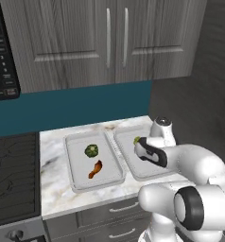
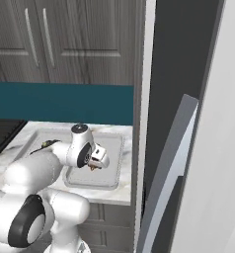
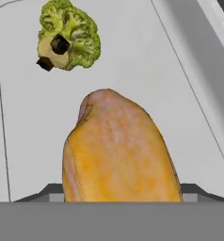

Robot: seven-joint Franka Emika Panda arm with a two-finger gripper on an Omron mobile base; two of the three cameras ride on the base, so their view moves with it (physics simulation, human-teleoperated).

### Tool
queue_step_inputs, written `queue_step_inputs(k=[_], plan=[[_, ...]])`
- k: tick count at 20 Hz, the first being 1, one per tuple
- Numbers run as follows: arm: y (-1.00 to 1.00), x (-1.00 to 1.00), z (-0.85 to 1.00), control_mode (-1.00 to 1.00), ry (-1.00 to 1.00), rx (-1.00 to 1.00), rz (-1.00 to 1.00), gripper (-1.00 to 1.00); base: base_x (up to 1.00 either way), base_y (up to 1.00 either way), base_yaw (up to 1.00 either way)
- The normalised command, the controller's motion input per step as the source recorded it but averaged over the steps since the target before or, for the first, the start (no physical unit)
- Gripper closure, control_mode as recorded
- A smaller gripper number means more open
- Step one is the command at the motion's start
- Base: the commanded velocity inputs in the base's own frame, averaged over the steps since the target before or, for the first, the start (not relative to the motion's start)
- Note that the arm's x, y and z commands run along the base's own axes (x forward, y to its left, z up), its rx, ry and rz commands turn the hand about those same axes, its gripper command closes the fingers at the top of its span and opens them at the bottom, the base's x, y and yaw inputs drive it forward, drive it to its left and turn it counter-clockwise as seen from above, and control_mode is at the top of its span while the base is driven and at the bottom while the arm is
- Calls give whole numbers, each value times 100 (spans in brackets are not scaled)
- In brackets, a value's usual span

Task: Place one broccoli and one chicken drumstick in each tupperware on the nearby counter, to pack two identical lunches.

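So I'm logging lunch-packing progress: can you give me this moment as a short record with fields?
left tub: holds one broccoli and one drumstick
right tub: holds a broccoli; second drumstick over its floor
claw: above the right tub, drumstick between its jaws; grip or release can't be told
counter: both tubs side by side
remaining: second drumstick to be left in right tub

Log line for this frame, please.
stage: second lunch | left grey tupperware: broccoli, drumstick | right tupperware: green broccoli | gripper: holds orange drumstick above it
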Motion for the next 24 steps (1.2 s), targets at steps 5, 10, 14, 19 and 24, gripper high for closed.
queue_step_inputs(k=[5, 10, 14, 19, 24], plan=[[0, 8, -58, -100, 0, 0, 0, 100, 0, 0, 0], [0, 12, -48, -100, 0, 0, 0, -100, 0, 0, 0], [0, -1, 2, -100, -13, 0, -2, -100, 0, 0, 0], [0, -48, 49, -100, -12, 0, -3, -100, 0, 0, 0], [-2, -64, 82, -100, -2, 0, -5, -100, 0, 0, 0]])
